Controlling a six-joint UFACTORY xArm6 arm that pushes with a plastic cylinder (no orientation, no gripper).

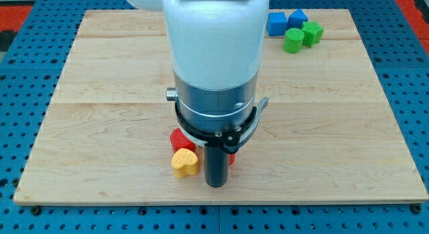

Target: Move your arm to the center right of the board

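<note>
My arm's white and grey body hangs over the middle of the wooden board (335,127). The dark rod comes down from it, and my tip (214,185) rests near the board's bottom edge, a little left of centre. A yellow heart-shaped block (184,163) lies just left of the tip, nearly touching the rod. A red block (179,140) sits right above the yellow one, partly hidden by the arm. A sliver of another red block (232,157) shows just right of the rod.
At the view's top right, two blue blocks (276,23) (297,19) lie side by side, with a green cylinder (293,41) and a green block (312,33) just below them. A blue pegboard table (415,73) surrounds the board.
</note>
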